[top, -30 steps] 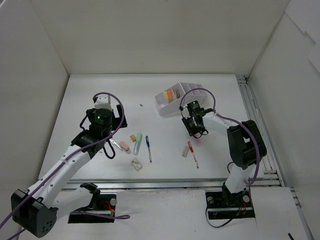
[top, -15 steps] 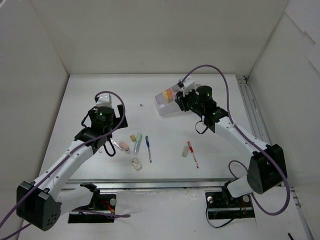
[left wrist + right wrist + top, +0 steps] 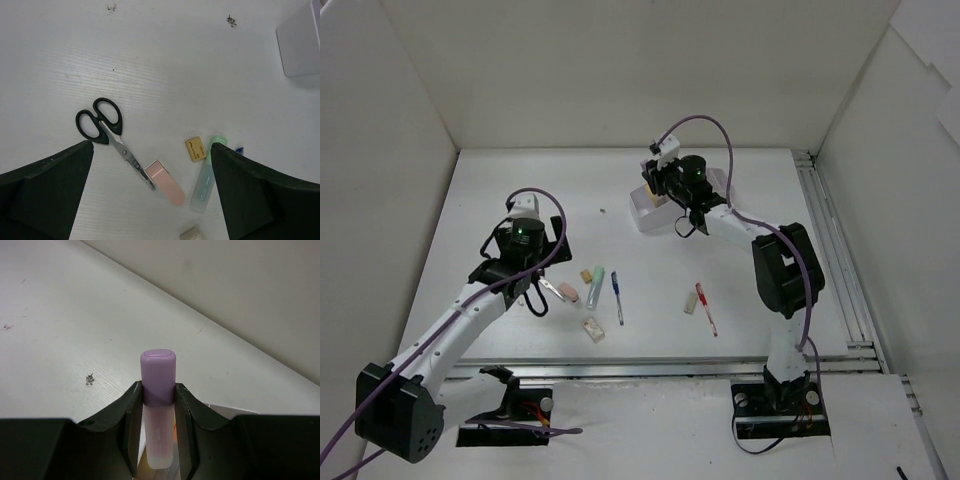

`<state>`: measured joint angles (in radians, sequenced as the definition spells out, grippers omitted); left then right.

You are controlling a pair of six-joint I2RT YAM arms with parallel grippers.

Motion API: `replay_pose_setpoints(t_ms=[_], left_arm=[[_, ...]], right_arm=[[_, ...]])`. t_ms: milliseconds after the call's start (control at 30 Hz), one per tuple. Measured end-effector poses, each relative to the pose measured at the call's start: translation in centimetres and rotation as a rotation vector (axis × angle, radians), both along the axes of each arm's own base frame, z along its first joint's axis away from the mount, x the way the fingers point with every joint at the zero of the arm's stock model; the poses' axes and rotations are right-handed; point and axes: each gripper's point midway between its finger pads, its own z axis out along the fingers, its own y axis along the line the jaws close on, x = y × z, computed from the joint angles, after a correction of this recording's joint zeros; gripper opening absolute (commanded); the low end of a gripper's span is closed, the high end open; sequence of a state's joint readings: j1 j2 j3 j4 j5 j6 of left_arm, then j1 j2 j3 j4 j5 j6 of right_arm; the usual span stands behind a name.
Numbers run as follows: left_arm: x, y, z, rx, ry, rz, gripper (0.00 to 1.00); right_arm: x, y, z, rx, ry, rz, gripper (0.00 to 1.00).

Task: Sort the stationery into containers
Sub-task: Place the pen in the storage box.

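My right gripper (image 3: 158, 392) is shut on a lilac-capped highlighter (image 3: 158, 371), cap pointing up. In the top view that gripper (image 3: 662, 182) hovers over the back left of the white organizer (image 3: 648, 218), whose rim (image 3: 220, 411) shows just beneath the fingers. My left gripper (image 3: 151, 146) is open above the table, holding nothing, over black-handled scissors (image 3: 100, 122), a pink eraser (image 3: 165, 182), a yellow eraser (image 3: 196, 149) and a green highlighter (image 3: 207, 175). In the top view the left gripper (image 3: 544, 248) is left of that cluster.
A blue pen (image 3: 617, 298) and a pale eraser (image 3: 593, 329) lie right of and below the green highlighter (image 3: 595, 285). A red pen (image 3: 706, 308) and a small eraser (image 3: 690, 303) lie mid-right. White walls enclose the table; a rail (image 3: 830, 250) runs along the right.
My right arm swung back and left from above the red pen's area to over the organizer, still gripping the lilac highlighter. The left arm barely shifted.
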<state>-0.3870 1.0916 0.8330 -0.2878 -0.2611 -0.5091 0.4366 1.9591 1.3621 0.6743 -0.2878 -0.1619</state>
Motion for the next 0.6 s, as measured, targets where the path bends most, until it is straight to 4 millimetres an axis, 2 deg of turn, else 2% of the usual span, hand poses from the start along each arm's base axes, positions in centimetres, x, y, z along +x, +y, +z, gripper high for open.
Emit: replay_pose_setpoints(t_ms=[133,233,267,300,400,500,600], left_arm=[[0.1,0.0,-0.2,-0.004,0.009,-0.006,0.99],[0.1,-0.2,-0.8,0.0,0.028,-0.017,1.0],[0.2,-0.3,-1.1,0.003,0.036,-0.021,0.99],[0.3,-0.3,-1.4,0.007,0.046,-0.025,0.99],[0.4,-0.7,-3.0,0.019,0.096,-0.053,1.0],[0.6,-1.4,-4.6,0.024,0.151,-0.087,0.99],[1.1,-2.1,-5.6,0.02,0.189,-0.117,1.0]], right_arm=[[0.8,-0.1,-2.5,-0.012,0.03,-0.024,0.01],[0.7,-0.3,-3.3,-0.008,0.044,-0.042,0.11],[0.7,-0.4,-3.3,0.0,0.044,-0.048,0.23],[0.6,-0.5,-3.5,0.003,0.047,-0.053,0.3],[0.1,-0.8,-4.8,0.007,0.075,-0.063,0.45],[-0.4,-1.0,-5.3,0.008,0.094,-0.064,0.58],[-1.1,-1.2,-4.0,0.019,0.08,-0.061,0.66]])
